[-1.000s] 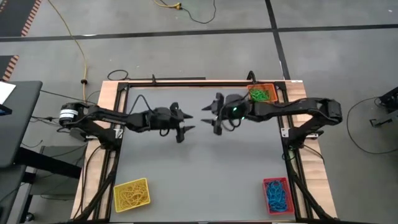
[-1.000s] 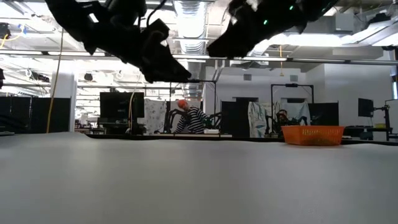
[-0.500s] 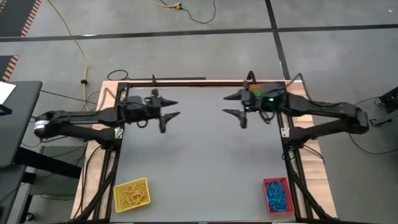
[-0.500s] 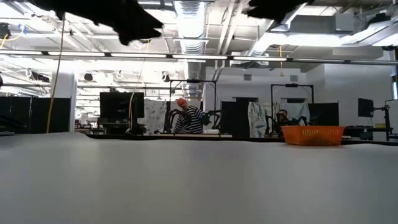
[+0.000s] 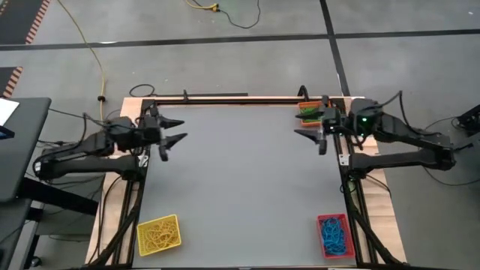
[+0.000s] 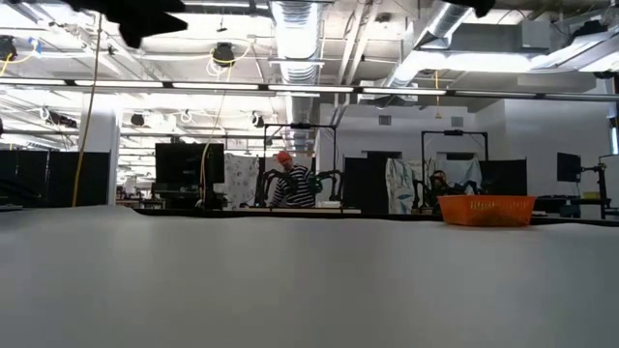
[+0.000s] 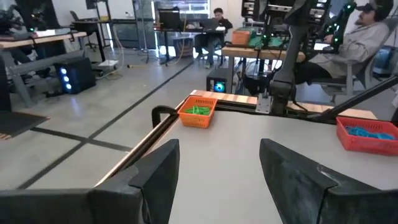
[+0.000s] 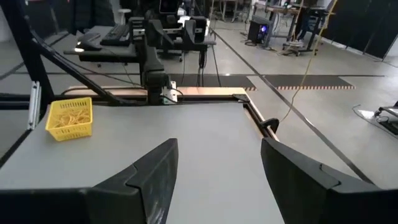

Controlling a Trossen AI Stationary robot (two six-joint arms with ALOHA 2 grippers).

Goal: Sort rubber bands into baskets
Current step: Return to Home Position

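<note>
Rubber bands [image 5: 159, 234] binned; L/R grippers [image 7: 219, 149] [image 8: 219, 147] part open (empty).

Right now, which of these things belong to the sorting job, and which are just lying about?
Job: yellow basket of yellow rubber bands; red basket of blue rubber bands; orange basket of green rubber bands.
Lying about: yellow cable on the floor; dark desk alongside.

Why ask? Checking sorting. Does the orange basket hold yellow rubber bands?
No, the orange basket holds green rubber bands.
</note>
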